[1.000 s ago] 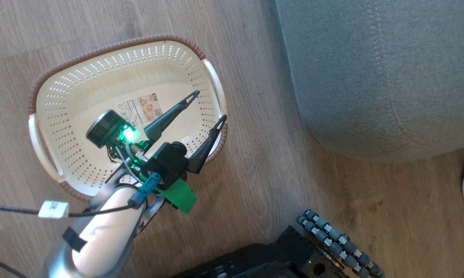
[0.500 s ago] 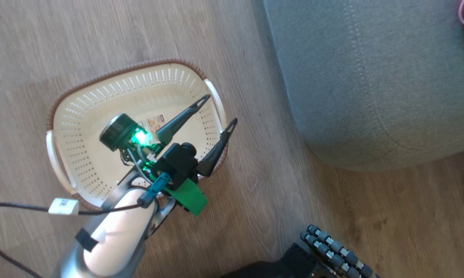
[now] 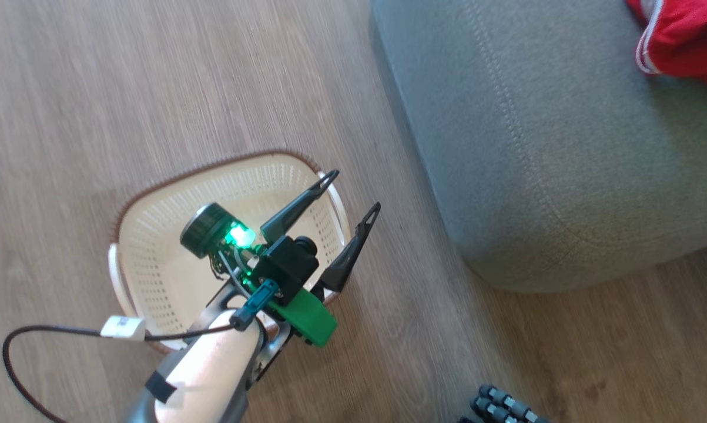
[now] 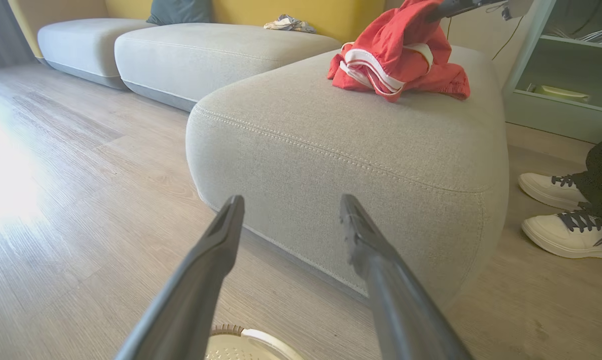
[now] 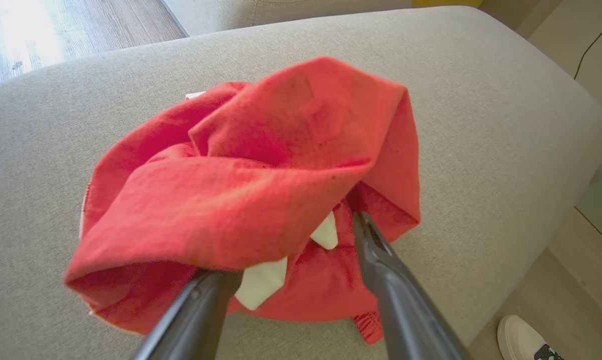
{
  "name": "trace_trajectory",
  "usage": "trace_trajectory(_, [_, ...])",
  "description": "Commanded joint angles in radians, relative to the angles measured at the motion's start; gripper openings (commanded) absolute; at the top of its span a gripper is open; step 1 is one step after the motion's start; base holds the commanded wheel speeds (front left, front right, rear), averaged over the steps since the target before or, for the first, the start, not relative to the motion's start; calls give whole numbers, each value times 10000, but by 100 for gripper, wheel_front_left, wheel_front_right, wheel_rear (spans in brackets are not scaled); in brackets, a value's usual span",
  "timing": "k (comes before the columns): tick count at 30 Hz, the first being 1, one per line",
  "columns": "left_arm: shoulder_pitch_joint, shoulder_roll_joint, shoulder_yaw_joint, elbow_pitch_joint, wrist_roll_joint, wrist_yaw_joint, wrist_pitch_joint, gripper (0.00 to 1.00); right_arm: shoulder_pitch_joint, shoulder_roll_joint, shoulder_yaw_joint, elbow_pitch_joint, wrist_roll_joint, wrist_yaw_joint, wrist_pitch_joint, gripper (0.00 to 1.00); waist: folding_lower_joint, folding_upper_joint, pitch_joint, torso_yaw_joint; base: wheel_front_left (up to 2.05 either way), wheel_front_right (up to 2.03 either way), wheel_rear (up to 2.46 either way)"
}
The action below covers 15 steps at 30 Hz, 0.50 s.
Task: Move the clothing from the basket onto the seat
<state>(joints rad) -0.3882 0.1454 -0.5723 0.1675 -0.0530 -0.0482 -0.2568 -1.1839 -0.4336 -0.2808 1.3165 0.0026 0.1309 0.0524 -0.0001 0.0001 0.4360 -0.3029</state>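
Note:
Red clothing (image 3: 688,35) with white stripes lies crumpled on the grey seat (image 3: 535,164). In the right wrist view my right gripper (image 5: 290,245) stands open in the clothing (image 5: 260,165), a fold draped over its left finger, on the seat (image 5: 481,100). The cream basket (image 3: 153,258) sits on the floor left of the seat, and its visible inside holds nothing. My left gripper (image 3: 354,191) hangs open above the basket's right rim. The left wrist view has the open left gripper (image 4: 290,200) facing the seat (image 4: 381,150), with the clothing (image 4: 396,55) heaped on top.
A person's white shoes (image 4: 566,235) stand on the wooden floor right of the seat. More sofa cushions (image 4: 205,55) run along the back, and a teal shelf (image 4: 566,65) stands behind. A black cable (image 3: 36,335) trails from my left arm. My base's rollers (image 3: 506,405) are near the bottom.
The head camera has swung toward the seat, bringing the red clothing into the top right corner. My left gripper stays open by the basket's right rim.

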Motion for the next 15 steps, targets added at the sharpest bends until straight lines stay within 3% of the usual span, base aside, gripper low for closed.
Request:
trace_trajectory(1, [3, -84, 371, -290, -61, 85, -49, 100, 136, -30, 221, -357, 160, -2, -144, 100, 1, -1, -466, 40, 0, 0, 0])
trace_trajectory(4, [208, -244, 470, -229, -92, 116, -49, 100, 405, 222, 916, -708, 1132, -2, -350, 100, 1, -1, -1058, 138, 0, 0, 0])
trace_trajectory(7, [479, -433, 731, -215, -169, 226, -49, 100, 1283, 98, 2237, -2045, 2807, -2, -462, 100, 1, -1, -1685, 290, 0, 0, 0])
trace_trajectory(15, [946, -732, 1534, -333, -352, 499, -49, 100, 4479, -1213, 4092, -7020, 7328, -2, -1226, 100, 1, -1, -2722, 923, 0, 0, 0])
